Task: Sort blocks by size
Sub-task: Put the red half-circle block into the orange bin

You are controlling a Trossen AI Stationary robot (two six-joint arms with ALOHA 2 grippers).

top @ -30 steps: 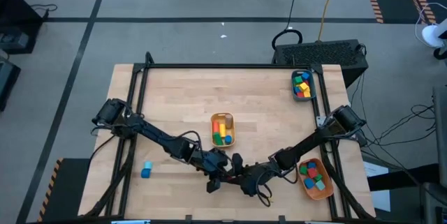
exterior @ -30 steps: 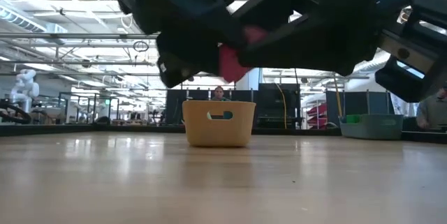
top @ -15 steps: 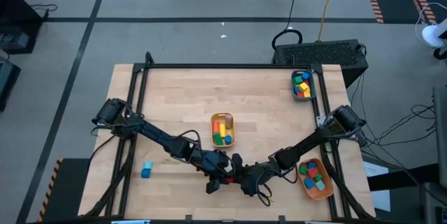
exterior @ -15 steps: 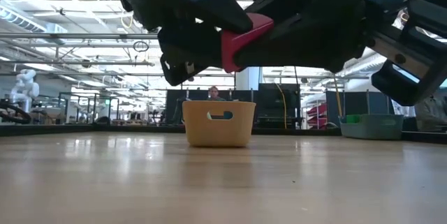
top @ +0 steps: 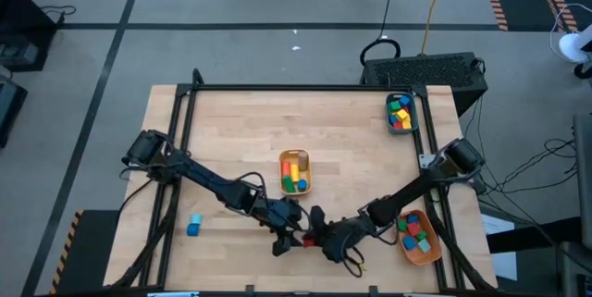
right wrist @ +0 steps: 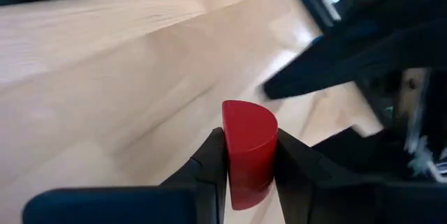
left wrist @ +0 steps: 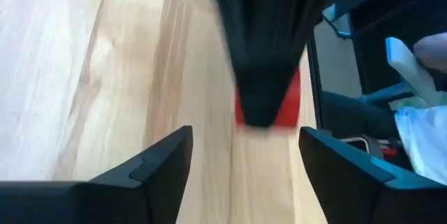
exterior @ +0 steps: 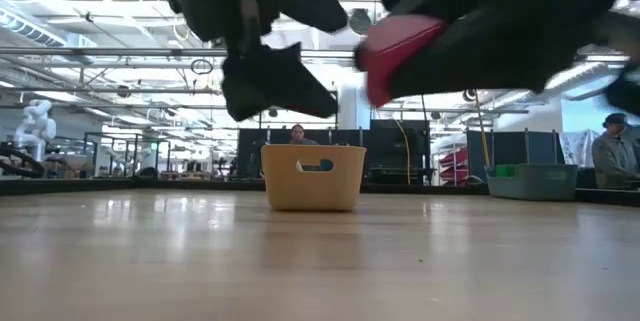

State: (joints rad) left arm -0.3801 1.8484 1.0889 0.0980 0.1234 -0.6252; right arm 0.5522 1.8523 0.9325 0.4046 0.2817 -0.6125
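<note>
Far on the left of the wooden table (top: 231,130), a blue block (top: 193,228) and a light blue block sat together near the front edge. The left gripper (top: 294,232) hung above the front middle of the table. Its two fingers (left wrist: 150,175) stood wide apart and held nothing.

Right next to it was the right gripper (top: 317,239). Its two fingers (right wrist: 211,165) were squeezed tight on a red block (right wrist: 247,151) with one round side, like half of a circle. The low view showed the red block up in the air, well above the table.

Behind the two grippers, in the middle of the table, stood an orange bin (top: 295,171) with red, yellow, green and blue blocks inside.

At the back right corner sat a teal bin (top: 400,112), and it had colored blocks in it too. Near the front right edge, just beside the right arm, was another orange bin (top: 416,237) with more blocks in many colors.

Far behind the table, the low view showed a person (exterior: 296,136) in the room, and another person (exterior: 610,151) off to the right.
</note>
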